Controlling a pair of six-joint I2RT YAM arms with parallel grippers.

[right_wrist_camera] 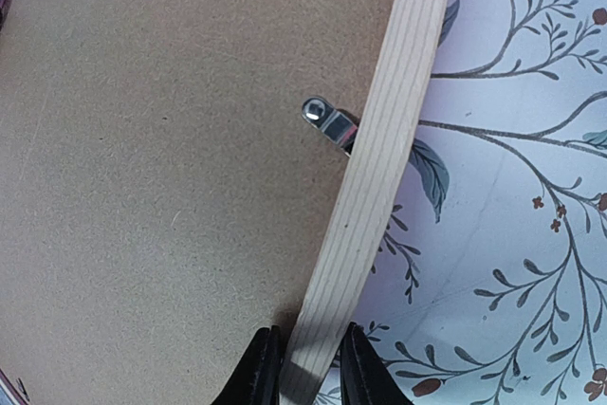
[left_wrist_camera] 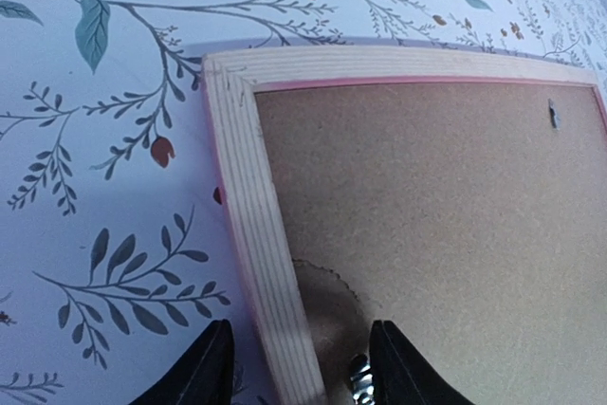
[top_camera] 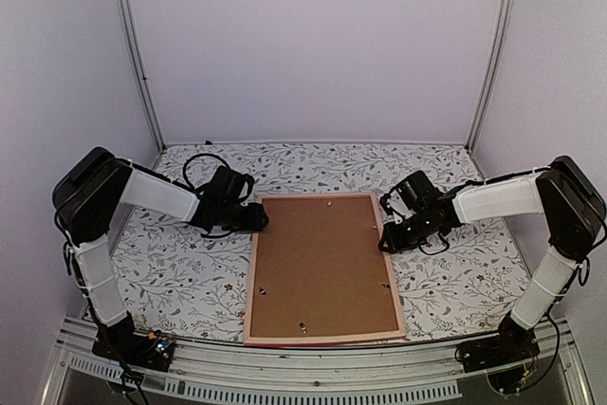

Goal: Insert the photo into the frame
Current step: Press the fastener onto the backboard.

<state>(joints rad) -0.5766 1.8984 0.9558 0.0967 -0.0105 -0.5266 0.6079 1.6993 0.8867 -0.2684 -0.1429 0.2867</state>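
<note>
The frame [top_camera: 322, 337] lies face down at the middle of the table's front edge, its pale wooden back and thin pink edge showing. The plain brown backing board [top_camera: 322, 263] fills it. The photo is hidden. My left gripper [top_camera: 258, 218] is open and straddles the frame's left rail [left_wrist_camera: 247, 196] near the far left corner, one finger on the cloth side and one over the board [left_wrist_camera: 446, 225]. My right gripper [top_camera: 387, 234] is partly open over the frame's right rail [right_wrist_camera: 379, 168], a finger on each side of it [right_wrist_camera: 308, 367].
The table wears a floral cloth [top_camera: 171, 272]. Small metal clips sit on the board's edges: one at my left fingers [left_wrist_camera: 360, 377], one on the far side [left_wrist_camera: 554, 116], one by the right rail [right_wrist_camera: 327, 122]. White walls stand on three sides.
</note>
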